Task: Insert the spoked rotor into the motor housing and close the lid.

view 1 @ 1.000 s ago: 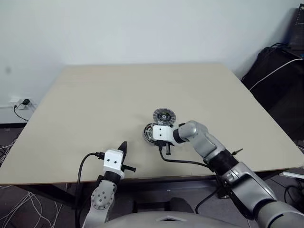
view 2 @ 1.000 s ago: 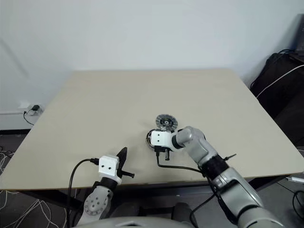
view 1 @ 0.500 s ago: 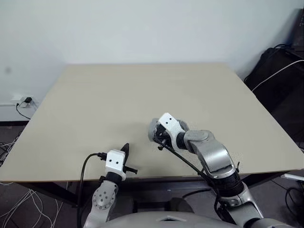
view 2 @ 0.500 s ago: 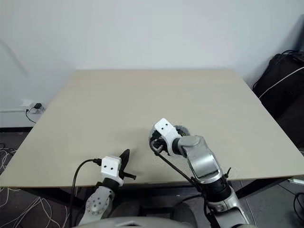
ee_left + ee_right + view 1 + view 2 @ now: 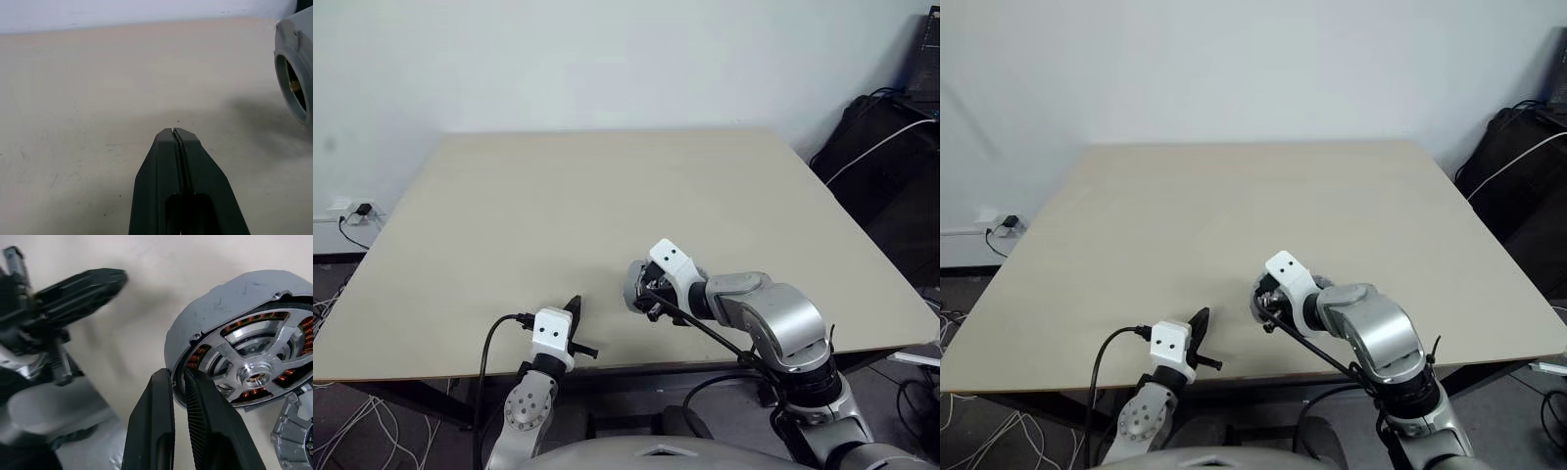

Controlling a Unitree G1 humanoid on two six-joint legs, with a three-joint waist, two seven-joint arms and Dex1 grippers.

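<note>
Motor housing (image 5: 230, 313), with the spoked rotor (image 5: 252, 372) seated inside, is pinched at its rim by the right hand (image 5: 178, 382) at lower centre of the bench (image 5: 558, 196). Lid (image 5: 293, 435) lies beside it. Left hand (image 5: 176, 134) is pressed together, holding nothing.

A pale beige worktop (image 5: 558, 196) stands against a plain white wall (image 5: 607, 59); cables (image 5: 342, 416) trail below its left edge.
</note>
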